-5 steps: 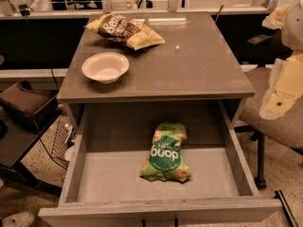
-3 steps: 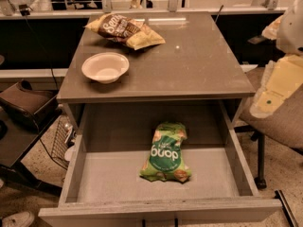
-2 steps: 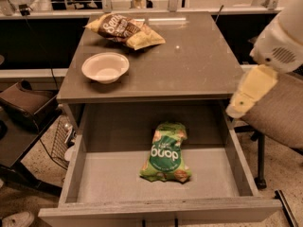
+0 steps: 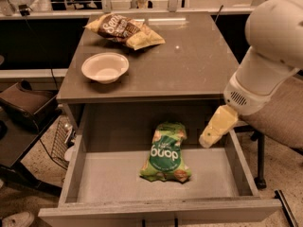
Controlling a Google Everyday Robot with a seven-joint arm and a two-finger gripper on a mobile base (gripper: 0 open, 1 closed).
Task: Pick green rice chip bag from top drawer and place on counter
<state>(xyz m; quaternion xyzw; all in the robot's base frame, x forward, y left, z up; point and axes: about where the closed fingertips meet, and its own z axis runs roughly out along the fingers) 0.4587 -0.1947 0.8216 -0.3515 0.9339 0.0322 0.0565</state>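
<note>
The green rice chip bag lies flat on the pale bottom of the open top drawer, a little right of its middle. My gripper hangs from the white arm at the right. It points down and to the left, over the drawer's right side, just right of the bag's upper end and above it. It does not touch the bag. The grey-brown counter lies above and behind the drawer.
A white bowl stands on the counter's left side. A yellow-and-brown chip bag lies at its back. A chair stands right of the drawer, behind the arm. A dark low stand is at the left.
The arm has swung in from the right edge, leftward and down. The gripper has come from beside the counter to over the drawer's right side. The bag has not moved.
</note>
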